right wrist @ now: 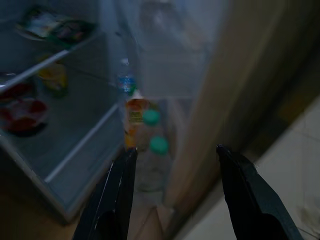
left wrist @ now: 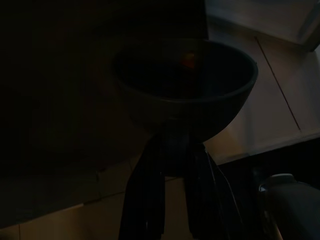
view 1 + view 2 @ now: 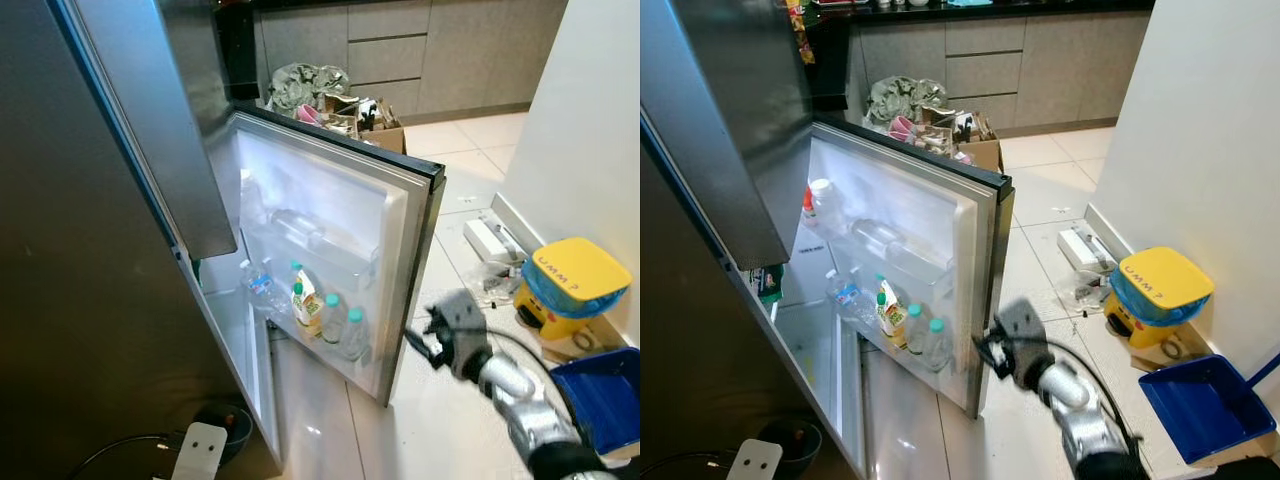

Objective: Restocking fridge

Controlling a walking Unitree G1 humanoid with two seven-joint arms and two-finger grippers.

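Note:
The lower fridge door [image 3: 330, 200] stands wide open. Its bottom rack holds a juice carton [image 3: 307, 305], green-capped bottles [image 3: 342, 328] and a small water bottle [image 3: 258, 285]. My right gripper [image 3: 425, 345] hovers low beside the door's outer edge [image 3: 985, 300]. It is open, and its fingers [image 1: 117, 195] have nothing between them. In the right wrist view the carton [image 1: 135, 112] and green caps [image 1: 159, 145] lie ahead, with the fridge shelves [image 1: 60, 145] beside them. My left gripper holds a dark bowl [image 2: 185, 85] above the floor.
A yellow-lidded bin [image 3: 570, 285] and a blue tray [image 3: 605, 395] sit on the floor by the white wall at right. A power strip [image 3: 488, 240] lies nearby. A cluttered cardboard box [image 3: 345, 112] stands behind the door. The white piece near the fridge base is part of my left gripper.

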